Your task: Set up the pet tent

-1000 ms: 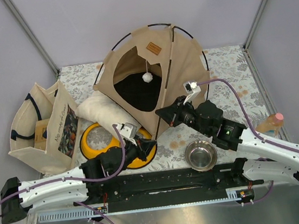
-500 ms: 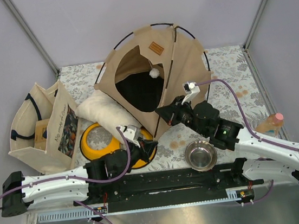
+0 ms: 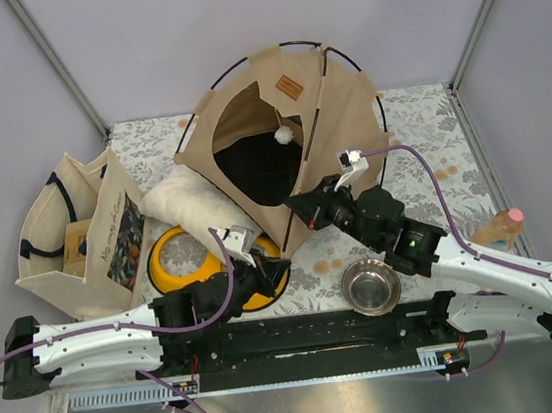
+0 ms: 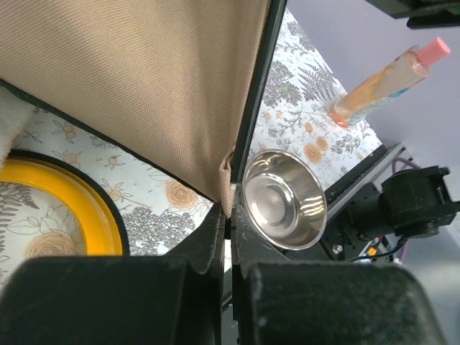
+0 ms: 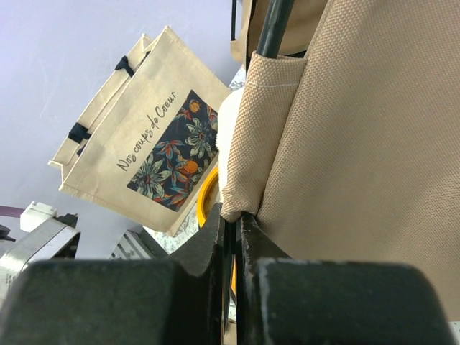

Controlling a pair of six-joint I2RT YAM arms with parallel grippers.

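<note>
The pet tent (image 3: 332,129) stands at the back middle of the table, tan canvas on thin black poles, its dark opening facing front-left. A brown label patch (image 3: 287,87) sits above the opening and the white pompom (image 3: 284,135) hangs in it. My left gripper (image 3: 271,261) is at the tent's front bottom corner. In the left wrist view it (image 4: 228,215) is shut on the tan fabric tip beside the black pole (image 4: 255,93). My right gripper (image 3: 294,207) is a little higher on the same front edge, shut (image 5: 237,215) on the end of the pole sleeve (image 5: 262,136).
A white fluffy cushion (image 3: 196,211) lies left of the tent, partly over a flat yellow ring (image 3: 177,264). A cream printed tote bag (image 3: 78,236) stands at far left. A steel bowl (image 3: 370,286) sits near the front and an orange bottle (image 3: 496,230) lies at the right edge.
The tent has shifted a little up and back, and the pompom has swung up and to the right. Both grippers stayed shut on the tent's front edge, the right one creeping left.
</note>
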